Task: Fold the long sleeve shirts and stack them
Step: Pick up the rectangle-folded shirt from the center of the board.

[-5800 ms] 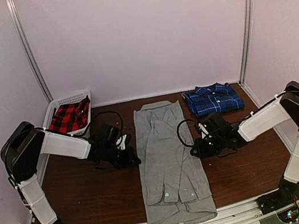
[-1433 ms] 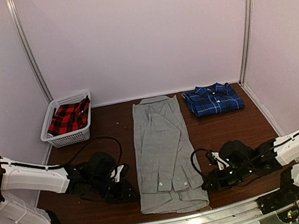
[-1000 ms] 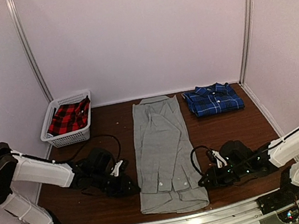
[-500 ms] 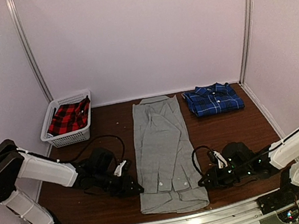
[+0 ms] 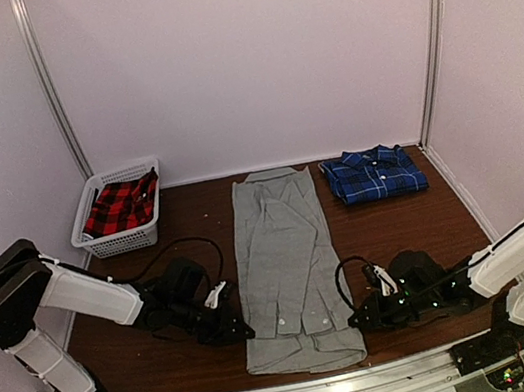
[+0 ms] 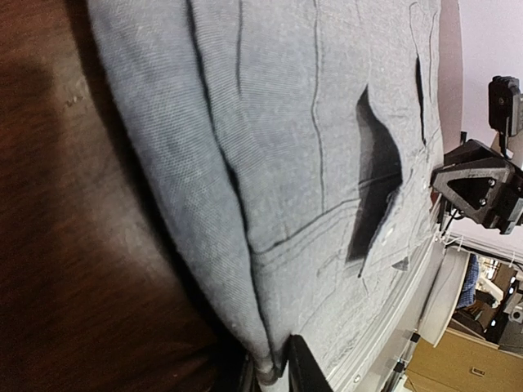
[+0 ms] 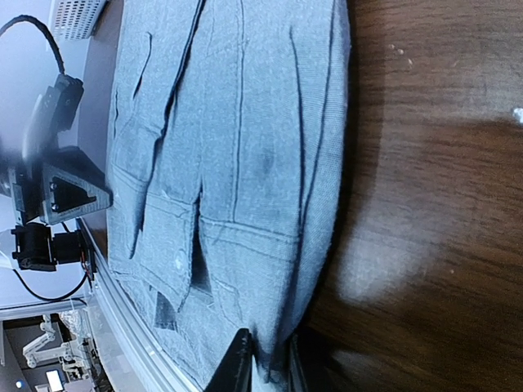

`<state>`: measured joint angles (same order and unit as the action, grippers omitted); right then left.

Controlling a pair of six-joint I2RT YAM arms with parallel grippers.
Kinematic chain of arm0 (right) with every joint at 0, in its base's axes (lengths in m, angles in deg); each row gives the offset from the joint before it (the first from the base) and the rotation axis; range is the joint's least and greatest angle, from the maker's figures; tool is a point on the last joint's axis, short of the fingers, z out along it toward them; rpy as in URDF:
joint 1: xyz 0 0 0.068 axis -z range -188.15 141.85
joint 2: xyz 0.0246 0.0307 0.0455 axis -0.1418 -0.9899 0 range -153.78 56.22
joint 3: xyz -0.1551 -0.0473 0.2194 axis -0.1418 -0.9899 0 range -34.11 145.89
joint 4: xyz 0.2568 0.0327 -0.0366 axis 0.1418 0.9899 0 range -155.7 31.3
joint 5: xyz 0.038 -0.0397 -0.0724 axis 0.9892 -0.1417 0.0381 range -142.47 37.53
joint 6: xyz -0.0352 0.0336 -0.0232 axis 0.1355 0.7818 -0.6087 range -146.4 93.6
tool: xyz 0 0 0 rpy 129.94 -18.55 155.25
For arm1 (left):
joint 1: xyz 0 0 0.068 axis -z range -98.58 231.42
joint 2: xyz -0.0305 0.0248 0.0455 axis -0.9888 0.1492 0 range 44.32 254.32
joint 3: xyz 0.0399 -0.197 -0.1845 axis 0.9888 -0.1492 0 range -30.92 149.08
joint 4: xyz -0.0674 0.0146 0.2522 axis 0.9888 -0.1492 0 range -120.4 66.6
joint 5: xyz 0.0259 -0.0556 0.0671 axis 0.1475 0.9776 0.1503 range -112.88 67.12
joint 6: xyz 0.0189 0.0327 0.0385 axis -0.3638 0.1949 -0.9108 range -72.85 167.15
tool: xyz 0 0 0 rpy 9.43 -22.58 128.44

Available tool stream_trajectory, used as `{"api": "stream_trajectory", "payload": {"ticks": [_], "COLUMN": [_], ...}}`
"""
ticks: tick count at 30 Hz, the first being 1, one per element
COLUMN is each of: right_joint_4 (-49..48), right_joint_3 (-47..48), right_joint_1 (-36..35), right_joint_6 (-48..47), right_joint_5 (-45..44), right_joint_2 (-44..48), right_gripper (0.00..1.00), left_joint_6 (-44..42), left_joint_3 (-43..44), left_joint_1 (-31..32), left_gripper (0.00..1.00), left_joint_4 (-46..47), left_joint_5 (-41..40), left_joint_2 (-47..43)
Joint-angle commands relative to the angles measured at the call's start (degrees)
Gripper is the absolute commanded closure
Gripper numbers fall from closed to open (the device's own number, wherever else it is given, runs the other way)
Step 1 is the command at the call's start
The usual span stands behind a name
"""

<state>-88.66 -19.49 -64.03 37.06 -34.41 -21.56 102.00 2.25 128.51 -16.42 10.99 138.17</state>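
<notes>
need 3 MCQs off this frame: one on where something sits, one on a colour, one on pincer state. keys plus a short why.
1. Where is the blue plaid shirt?
A) near left corner
B) far right of the table, beside the far end of the grey shirt
C) on top of the grey shirt

2. What colour is the garment in the basket?
A) red and black plaid
B) plain white
C) green

3. The left pincer and right pincer are:
A) open, high above the table
B) both on the blue plaid shirt
C) each closed on a side edge of the grey shirt

Key: 1 B, it lies folded there, apart from the grey shirt; 2 A, red checks show in the top view; 3 C, both wrist views show grey fabric pinched.
</notes>
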Motion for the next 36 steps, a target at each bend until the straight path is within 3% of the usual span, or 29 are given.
{"api": "stream_trajectory", "payload": {"ticks": [1, 5, 23, 31, 36], "right_joint_4": [0.47, 0.78, 6.53, 10.66, 9.27], "right_joint_3": [0.13, 0.59, 1.20, 7.28, 10.27], "right_joint_1": [0.25, -0.03, -5.55, -5.34, -3.49], "right_joint_6": [-1.03, -1.60, 0.92, -1.19, -1.82], "right_joint_5": [-0.49, 0.15, -3.36, -7.04, -7.50], "right_joint_2": [-1.06, -0.53, 7.66, 9.46, 8.72], "right_gripper": [0.88, 1.00, 1.00, 1.00, 1.00], "left_joint_6": [0.80, 1.08, 9.19, 13.53, 19.24], "left_joint_3": [-0.09, -0.66, -8.60, -7.95, -9.66], "left_joint_1": [0.86, 1.45, 5.29, 4.85, 2.76], "left_gripper": [0.89, 0.97, 1.00, 1.00, 1.00], "left_joint_4": [0.06, 0.37, 5.57, 7.65, 13.62], "left_joint_5": [-0.19, -0.02, -2.38, -3.79, -3.00], "left_joint_2": [1.09, 0.45, -11.81, -17.65, -19.18]}}
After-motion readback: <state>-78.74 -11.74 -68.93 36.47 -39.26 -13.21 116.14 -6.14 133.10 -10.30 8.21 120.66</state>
